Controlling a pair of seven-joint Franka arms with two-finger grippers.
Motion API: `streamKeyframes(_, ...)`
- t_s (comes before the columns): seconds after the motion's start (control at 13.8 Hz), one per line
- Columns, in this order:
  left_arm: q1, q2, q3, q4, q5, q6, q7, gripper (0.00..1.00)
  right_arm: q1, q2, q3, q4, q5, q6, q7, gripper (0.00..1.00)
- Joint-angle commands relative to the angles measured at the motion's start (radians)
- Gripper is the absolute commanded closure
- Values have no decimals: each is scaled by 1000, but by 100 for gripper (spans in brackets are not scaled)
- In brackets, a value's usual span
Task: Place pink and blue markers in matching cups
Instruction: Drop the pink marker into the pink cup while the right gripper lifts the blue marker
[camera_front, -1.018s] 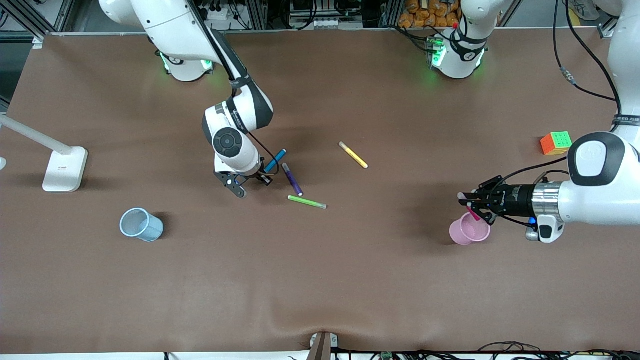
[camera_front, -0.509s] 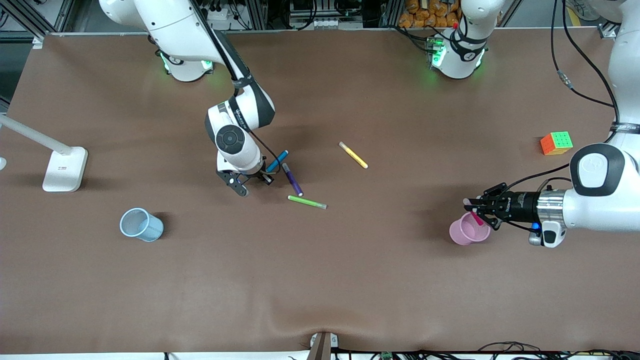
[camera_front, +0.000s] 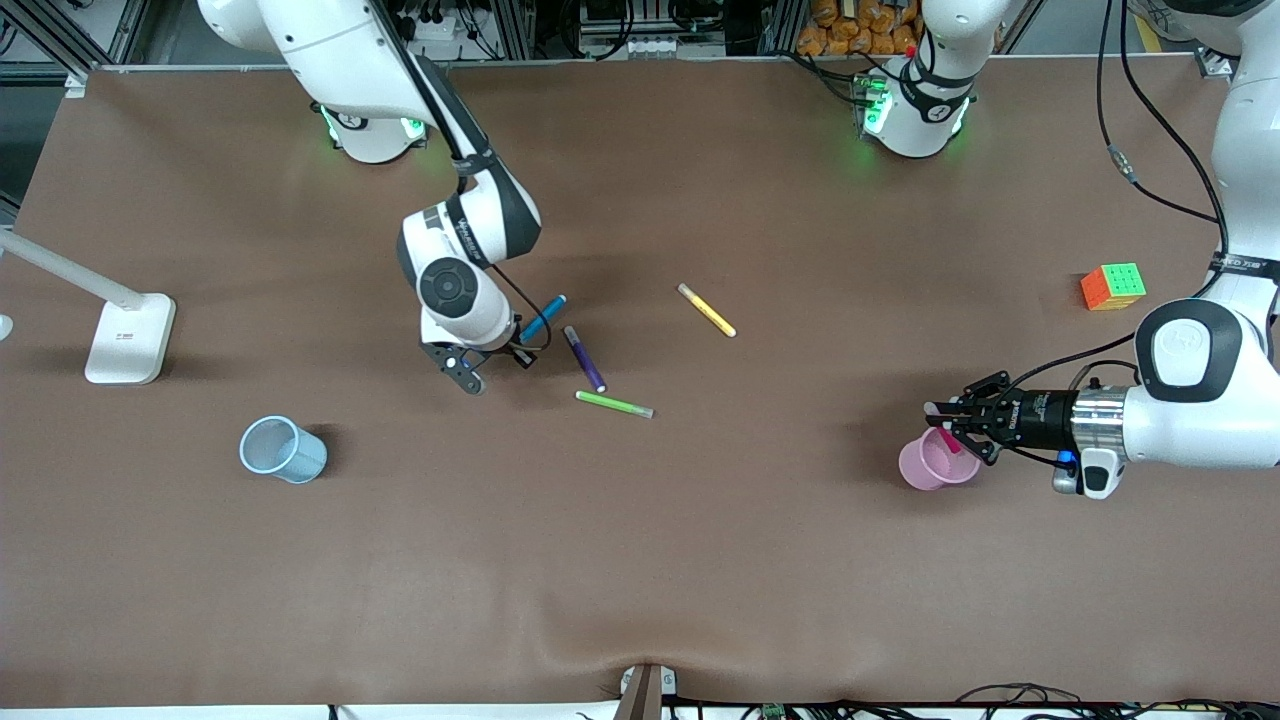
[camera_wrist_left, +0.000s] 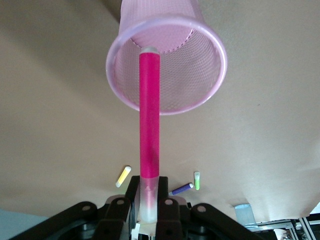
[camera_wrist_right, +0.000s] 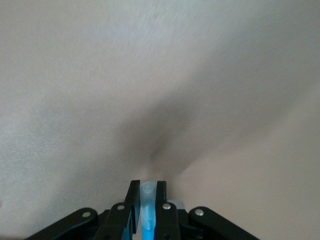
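Here, going across the front view from the right arm's end: a white lamp base (camera_front: 128, 338) stands near the table (camera_front: 640, 560) edge, and the blue cup (camera_front: 283, 450) stands nearer the camera than it, well apart from the pens. The right gripper (camera_front: 492, 368) is clamped on the blue marker (camera_front: 543, 318), which slants up out of its fingers above the table; the right wrist view shows the pale blue end pinched between the two pads (camera_wrist_right: 161, 200). Just beside it lies the purple pen (camera_front: 585, 359), with the green pen (camera_front: 614, 404) nearer the camera and the yellow pen (camera_front: 707, 310) toward the left arm's end. The pink cup (camera_front: 937, 461) stands upright farther that way. The left gripper (camera_front: 945, 417) is over the cup's rim, closed on the pink marker (camera_wrist_left: 149, 125), whose free tip points into the cup's mouth. A colour cube (camera_front: 1112, 286) sits near the left arm's end.
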Motion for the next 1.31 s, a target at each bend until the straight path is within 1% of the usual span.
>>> streamKeyframes(0.0,-2,8,12,6,-22,18,45,100,-62,-51,0,69,-11,-145,-44,100)
streamKeyframes(0.15,-4,16,13,15,-22,26,46,100,-65,-58,-26,120,-74,-159,-45,100)
streamKeyframes(0.22,-4,24,13,20,-22,26,46,87,-65,-62,-40,150,-114,-175,-50,100)
streamKeyframes(0.29,-4,27,13,20,-22,27,46,60,-65,-64,-57,188,-146,-204,-73,100)
streamKeyframes(0.36,-4,27,13,20,-22,26,46,21,-66,-64,-86,234,-163,-248,-108,100)
streamKeyframes(0.44,-2,22,13,20,-22,26,43,0,-68,-61,-123,276,-163,-279,-154,100)
streamKeyframes(0.51,1,16,12,20,-22,26,42,0,-79,-58,-146,305,-163,-284,-198,100)
streamKeyframes(0.58,2,13,10,25,-21,24,37,0,-98,-56,-148,316,-166,-275,-225,100)
streamKeyframes(0.65,2,2,9,50,-21,13,31,0,-118,-55,-149,334,-181,-275,-252,100)
streamKeyframes(0.95,10,-59,-30,139,-5,-123,31,0,-194,-51,-146,387,-370,-272,-392,100)
streamKeyframes(1.02,11,-97,-36,153,4,-148,31,0,-220,-50,-146,396,-379,-264,-427,100)
streamKeyframes(1.16,8,-207,-37,153,13,-168,40,0,-235,-48,-148,394,-395,-235,-496,100)
streamKeyframes(1.24,7,-252,-39,152,28,-181,55,0,-250,-50,-148,394,-422,-219,-530,100)
